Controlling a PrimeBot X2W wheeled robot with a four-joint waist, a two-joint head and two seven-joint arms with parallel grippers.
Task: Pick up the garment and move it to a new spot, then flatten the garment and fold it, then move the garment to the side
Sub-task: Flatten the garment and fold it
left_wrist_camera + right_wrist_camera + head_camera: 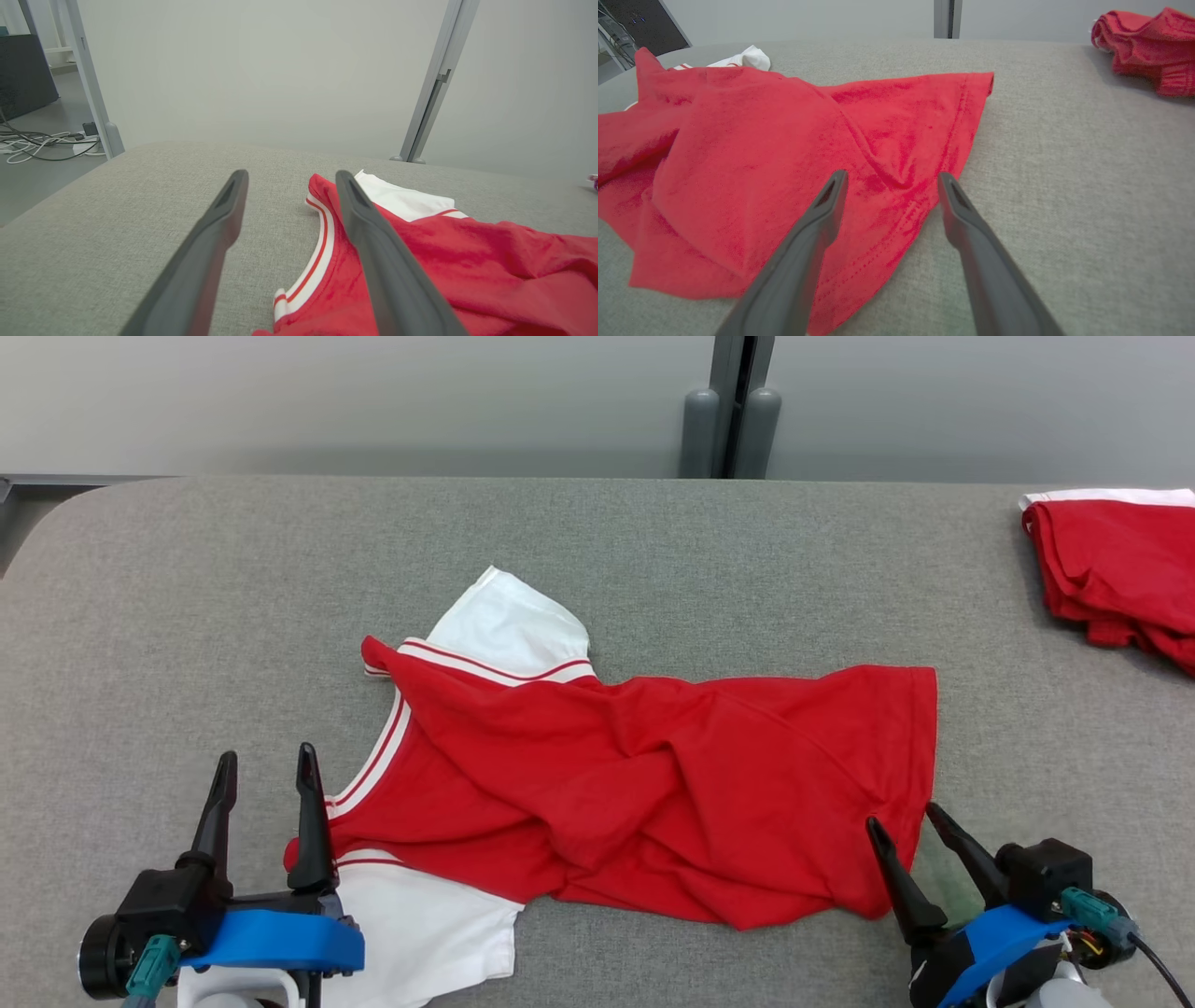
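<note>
The garment [644,775] is a red shirt with white sleeves and striped trim, lying crumpled across the middle of the grey table [187,616]. My left gripper [265,767] stands open at the lower left, beside the collar [310,261], its right finger over the red cloth edge. At the lower right my right gripper [904,819] is open over the shirt's hem corner [896,205], nothing between its fingers. The hem [966,121] runs away from the fingertips in the right wrist view.
A second red garment [1120,569] lies bunched at the table's far right edge. A grey post [733,420] rises behind the table against a pale wall. Cables [42,144] lie on the floor off the table's left end.
</note>
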